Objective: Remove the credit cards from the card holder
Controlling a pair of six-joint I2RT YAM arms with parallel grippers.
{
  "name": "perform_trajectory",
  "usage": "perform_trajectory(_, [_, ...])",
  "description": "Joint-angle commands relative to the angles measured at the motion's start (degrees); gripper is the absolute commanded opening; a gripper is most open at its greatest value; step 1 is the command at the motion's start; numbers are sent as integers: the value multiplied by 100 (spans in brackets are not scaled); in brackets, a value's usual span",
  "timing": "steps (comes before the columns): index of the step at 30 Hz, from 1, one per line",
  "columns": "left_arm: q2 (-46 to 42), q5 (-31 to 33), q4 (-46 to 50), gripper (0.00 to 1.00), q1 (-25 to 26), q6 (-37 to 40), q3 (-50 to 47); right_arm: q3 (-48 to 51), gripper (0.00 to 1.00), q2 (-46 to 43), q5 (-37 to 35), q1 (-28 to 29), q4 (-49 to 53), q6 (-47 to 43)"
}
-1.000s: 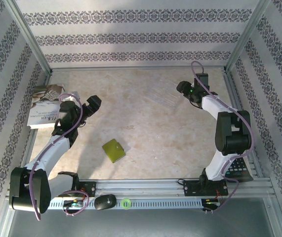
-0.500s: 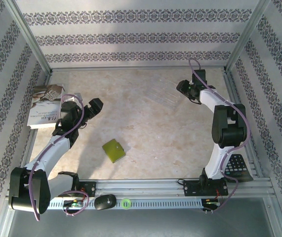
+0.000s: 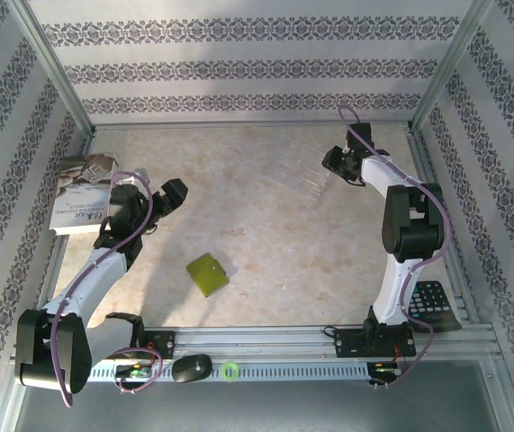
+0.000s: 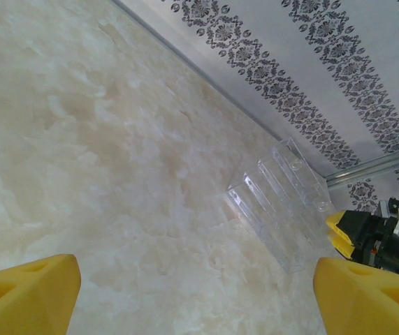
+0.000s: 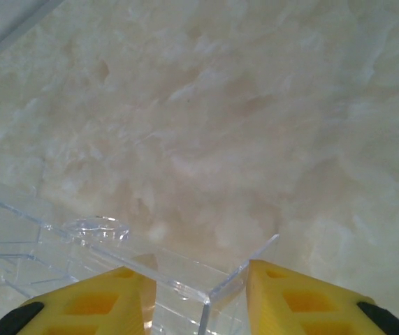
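Note:
The card holder point(image 3: 207, 274) lies folded shut on the table, yellow-green side up, between the two arms and nearer the front. The credit cards are hidden from view. My left gripper point(image 3: 172, 192) point(image 4: 196, 272) hovers behind and left of the holder, open wide, with bare table between its yellow fingers point(image 4: 28, 296). My right gripper point(image 3: 336, 167) point(image 5: 199, 307) is at the back right, closing, its fingers point(image 5: 304, 300) standing either side of a corner of a clear plastic rack point(image 5: 206, 296). Neither gripper touches the holder.
The clear plastic rack point(image 3: 303, 175) point(image 4: 283, 202) sits at the back right centre. A white-grey book point(image 3: 81, 193) lies by the left wall. A calculator point(image 3: 432, 301) rests at the front right. A black mouse point(image 3: 192, 367) and a green ring point(image 3: 229, 369) sit on the front rail.
My right arm has lowered its gripper a little and closed it in on the clear rack's corner. The left arm has barely shifted. The card holder has not moved.

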State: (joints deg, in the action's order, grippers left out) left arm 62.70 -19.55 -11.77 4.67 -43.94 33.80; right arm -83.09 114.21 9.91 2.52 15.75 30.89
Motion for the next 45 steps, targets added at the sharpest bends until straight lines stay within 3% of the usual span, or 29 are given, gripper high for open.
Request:
perform_trajectory(1, [-117, -137, 166, 87, 87, 143, 197, -223, 32, 177, -71, 46, 387, -420])
perform_trajectory(9, [-161, -228, 253, 87, 96, 162, 239, -134, 27, 17, 349, 131, 439, -1034])
perform_trajectory(17, [-230, -320, 316, 88, 96, 125, 216, 130, 24, -258, 491, 579, 471, -1462])
perform_trajectory(27, [-320, -347, 542, 88, 91, 166, 252, 241, 24, -395, 569, 1140, 573, -1410])
perform_trajectory(34, [-407, -315, 636, 90, 96, 167, 181, 572, 25, -593, 174, 1499, 491, -1199])
perform_trajectory(37, [-432, -261, 713, 91, 94, 167, 173, 594, 29, -627, 38, 1647, 537, -1191])
perform_trajectory(42, [-497, -222, 783, 95, 94, 76, 135, 741, 55, -820, -102, 1759, 293, -1087])
perform_trajectory(45, [-547, -251, 859, 96, 105, -5, 119, 763, 61, -1121, -144, 1786, 219, -1085])
